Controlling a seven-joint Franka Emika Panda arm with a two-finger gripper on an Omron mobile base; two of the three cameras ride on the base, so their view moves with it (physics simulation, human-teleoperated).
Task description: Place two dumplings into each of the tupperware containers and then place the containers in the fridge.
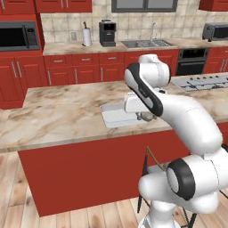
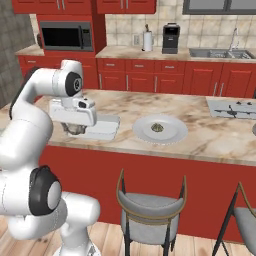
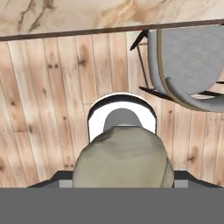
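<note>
Dumplings: two — one (image 2: 75,129) in the gripper (image 2: 75,131), one (image 2: 157,128) on the plate (image 2: 175,131). Tupperware container (image 2: 102,127): one. Stools: two (image 2: 150,210) (image 2: 245,220).

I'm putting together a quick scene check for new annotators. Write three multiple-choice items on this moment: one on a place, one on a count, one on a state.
1. Where does the tupperware container lie?
A. in the sink
B. on the marble island counter
C. on a stool

2. How many dumplings lie on the round plate?
A. one
B. three
C. none

3. What state is the gripper in?
A. open over the plate
B. open and bare
C. shut on a dumpling

Answers:
1. B: the clear tray rests on the island counter, near its front edge.
2. A: a single dark lump sits in the plate's middle.
3. C: the hand view has the beige dumpling sitting between the finger tips, and the right base view shows it under the hand.
</note>
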